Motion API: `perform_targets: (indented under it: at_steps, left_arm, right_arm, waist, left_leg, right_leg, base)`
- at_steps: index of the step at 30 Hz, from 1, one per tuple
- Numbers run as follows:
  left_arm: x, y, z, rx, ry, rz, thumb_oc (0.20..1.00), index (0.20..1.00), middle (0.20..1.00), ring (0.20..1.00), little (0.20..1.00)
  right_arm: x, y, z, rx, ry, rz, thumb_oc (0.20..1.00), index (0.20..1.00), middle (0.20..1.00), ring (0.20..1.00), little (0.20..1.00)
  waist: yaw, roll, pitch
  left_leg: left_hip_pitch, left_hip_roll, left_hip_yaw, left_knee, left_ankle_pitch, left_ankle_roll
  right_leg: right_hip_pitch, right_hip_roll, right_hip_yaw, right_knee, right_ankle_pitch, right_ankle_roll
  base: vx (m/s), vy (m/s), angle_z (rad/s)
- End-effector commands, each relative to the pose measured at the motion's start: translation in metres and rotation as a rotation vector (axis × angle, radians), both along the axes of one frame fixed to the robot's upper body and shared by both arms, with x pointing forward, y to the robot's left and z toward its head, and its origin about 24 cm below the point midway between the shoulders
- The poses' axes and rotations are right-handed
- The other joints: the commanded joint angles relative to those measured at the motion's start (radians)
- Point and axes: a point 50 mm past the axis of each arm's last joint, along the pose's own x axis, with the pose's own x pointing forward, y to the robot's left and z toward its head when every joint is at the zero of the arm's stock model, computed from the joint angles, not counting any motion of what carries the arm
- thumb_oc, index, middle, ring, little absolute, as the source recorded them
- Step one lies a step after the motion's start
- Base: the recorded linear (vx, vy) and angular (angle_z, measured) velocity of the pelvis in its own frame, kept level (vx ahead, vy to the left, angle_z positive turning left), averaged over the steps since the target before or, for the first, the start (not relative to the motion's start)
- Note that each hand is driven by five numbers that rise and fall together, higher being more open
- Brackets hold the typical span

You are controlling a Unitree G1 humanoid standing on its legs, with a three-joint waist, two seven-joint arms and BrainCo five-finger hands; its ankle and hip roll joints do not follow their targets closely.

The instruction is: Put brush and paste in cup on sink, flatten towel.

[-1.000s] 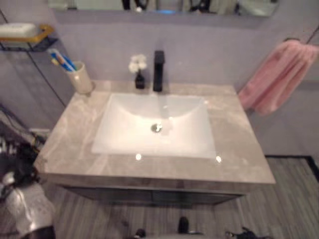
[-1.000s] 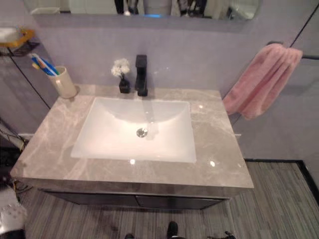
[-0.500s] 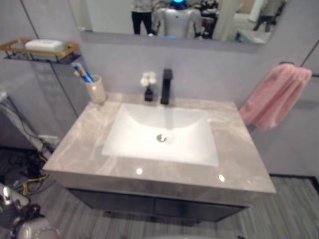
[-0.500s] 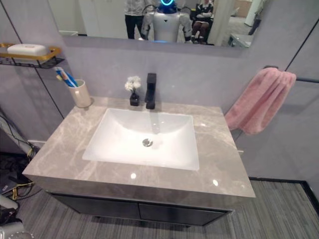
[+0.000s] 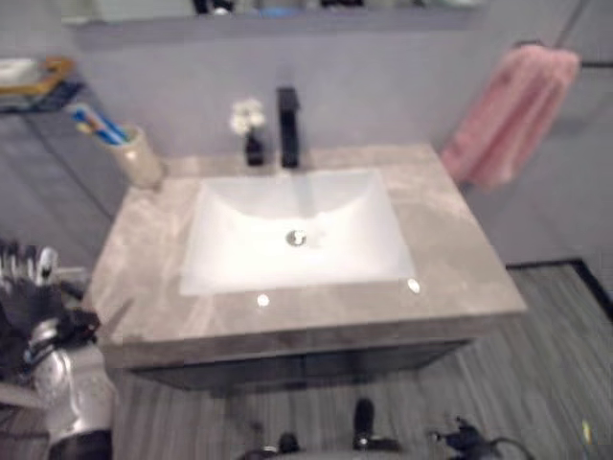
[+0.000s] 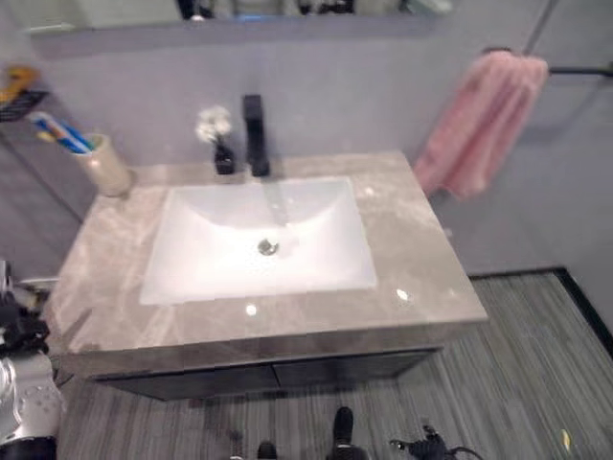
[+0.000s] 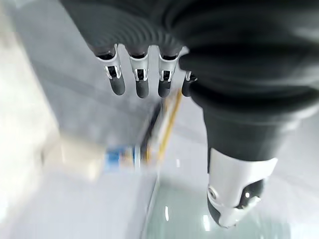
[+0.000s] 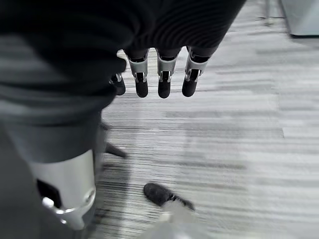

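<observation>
- Left eye view: the whole scene sits differently than it did half a second ago, with the mirror mostly cut off at the top, so the head camera has tipped down; the things themselves have not moved. The cream ceramic cup (image 5: 140,158) stands at the back left corner of the grey marble counter (image 5: 460,259), with the blue toothbrush and paste (image 5: 96,122) already standing in it. The left hand (image 5: 27,287) is beside the counter's left edge, fingers straight and holding nothing.
- Right eye view: the pink terry towel (image 6: 479,125) hangs bunched on its rail on the wall to the right, well apart from the white rectangular basin (image 6: 259,240) and the black tap (image 6: 254,134). Judging from this, the cup step looks done and the flattening of the towel is what remains.
- Left wrist view: the fingers (image 7: 142,82) hang relaxed and extended, empty; the cup and its blue contents show blurred beyond them.
- Right wrist view: the right hand (image 8: 159,74) points down at the grey striped floor (image 8: 234,119), fingers straight, nothing in its grasp. It hangs low, so reaching the towel calls for a lift to the right.
</observation>
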Motion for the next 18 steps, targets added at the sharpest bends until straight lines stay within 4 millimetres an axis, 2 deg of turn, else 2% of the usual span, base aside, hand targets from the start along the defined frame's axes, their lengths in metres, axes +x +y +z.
perform_targets:
  at_steps: [1, 3, 6, 12, 14, 16, 18]
  left_arm:
    - [0.000, 0.008, 0.029, 0.153, -0.055, 0.017, 1.000, 1.000, 1.000, 1.000, 1.000]
    - [0.004, 0.003, 0.032, 0.180, -0.055, -0.003, 1.000, 1.000, 1.000, 1.000, 1.000]
    - [0.004, 0.000, 0.027, 0.168, -0.044, -0.009, 1.000, 1.000, 1.000, 1.000, 1.000]
    - [0.002, -0.001, 0.017, 0.122, -0.024, -0.007, 1.000, 1.000, 1.000, 1.000, 1.000]
    - [0.002, -0.003, 0.016, 0.103, -0.033, -0.010, 1.000, 1.000, 1.000, 1.000, 1.000]
    - [0.008, -0.012, 0.018, 0.091, -0.058, -0.045, 1.000, 1.000, 1.000, 1.000, 1.000]
    - [0.008, -0.013, 0.018, 0.094, -0.063, -0.053, 1.000, 1.000, 1.000, 1.000, 1.000]
  right_arm:
    - [-0.013, 0.002, -0.004, -0.005, 0.054, 0.031, 1.000, 1.000, 1.000, 1.000, 1.000]
    - [-0.022, 0.003, -0.006, -0.004, 0.080, 0.022, 1.000, 1.000, 1.000, 1.000, 1.000]
    - [-0.029, -0.002, -0.006, -0.019, 0.108, 0.016, 1.000, 1.000, 1.000, 1.000, 1.000]
    - [-0.024, -0.008, -0.002, -0.037, 0.075, 0.028, 1.000, 1.000, 1.000, 1.000, 1.000]
    - [-0.018, -0.012, 0.001, -0.047, 0.042, 0.018, 1.000, 1.000, 1.000, 1.000, 1.000]
    - [-0.011, -0.020, 0.006, -0.072, 0.018, 0.021, 1.000, 1.000, 1.000, 1.000, 1.000]
    - [-0.010, -0.022, 0.007, -0.080, 0.018, 0.032, 1.000, 1.000, 1.000, 1.000, 1.000]
  waist:
    - [-0.032, -0.019, -0.017]
    - [-0.038, -0.023, -0.018]
    - [-0.036, -0.025, -0.021]
    - [-0.037, -0.023, -0.025]
    - [-0.040, -0.025, -0.021]
    - [-0.039, -0.031, 0.013]
    - [-0.039, -0.032, 0.021]
  left_leg:
    - [-0.056, -0.048, -0.122, 0.019, -0.038, 0.021]
    - [-0.051, -0.051, -0.122, 0.013, -0.038, 0.016]
    - [-0.043, -0.053, -0.123, 0.020, -0.040, 0.012]
    - [-0.037, -0.045, -0.129, 0.059, -0.059, 0.006]
    - [-0.049, -0.042, -0.133, 0.110, -0.077, 0.002]
    - [-0.108, -0.037, -0.143, 0.252, -0.112, -0.018]
    - [-0.129, -0.032, -0.151, 0.302, -0.128, -0.027]
  right_leg:
    - [0.093, 0.084, 0.039, 0.041, -0.142, -0.034]
    - [0.100, 0.109, 0.042, 0.067, -0.169, -0.045]
    - [0.142, 0.123, 0.052, -0.010, -0.153, -0.059]
    - [0.181, 0.132, 0.061, -0.062, -0.145, -0.071]
    - [0.195, 0.132, 0.062, -0.073, -0.144, -0.079]
    - [0.200, 0.120, 0.050, -0.066, -0.145, -0.090]
    - [0.206, 0.121, 0.045, -0.065, -0.146, -0.095]
  base:
    - [-0.01, -0.070, -0.18]
    - [0.00, -0.094, 0.04]
    - [0.02, -0.119, 0.08]
    - [0.04, -0.150, 0.09]
    - [0.03, -0.194, 0.07]
    - [-0.02, -0.173, 0.12]
    - [0.00, -0.098, 0.12]
